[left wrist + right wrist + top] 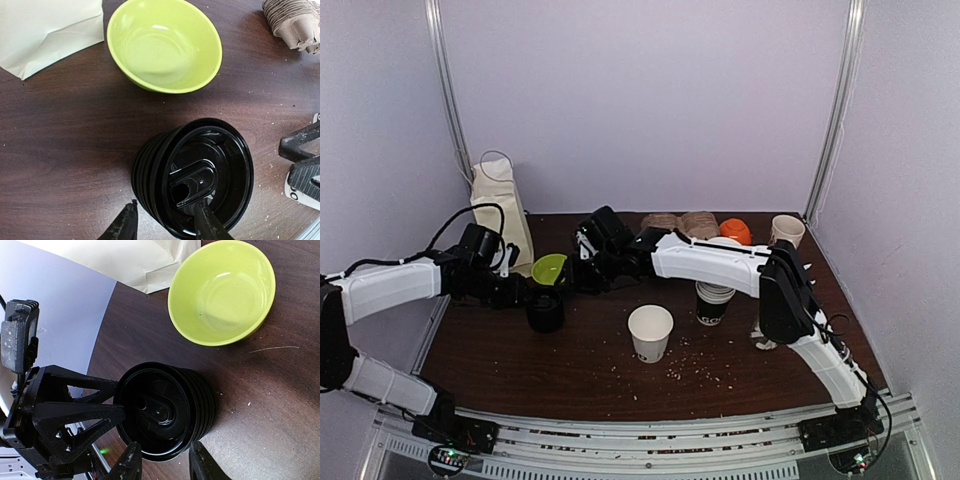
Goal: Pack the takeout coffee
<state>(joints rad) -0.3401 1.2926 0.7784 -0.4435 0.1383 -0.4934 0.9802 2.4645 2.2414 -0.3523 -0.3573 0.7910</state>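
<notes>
Open white coffee cup (650,332) on the tabletop (520,360) right of the black lid stack (200,175), left tool (165,225) around the stack's edge, cannot tell if gripping, right tool (162,465) open there too.

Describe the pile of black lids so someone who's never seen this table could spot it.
On the dark brown wooden table, look at the left half, where a lime-green bowl sits by a white paper bag. Just in front of that bowl stands the short stack of black plastic cup lids. Unlike the white paper cup to its right, it is squat and all black.
</notes>
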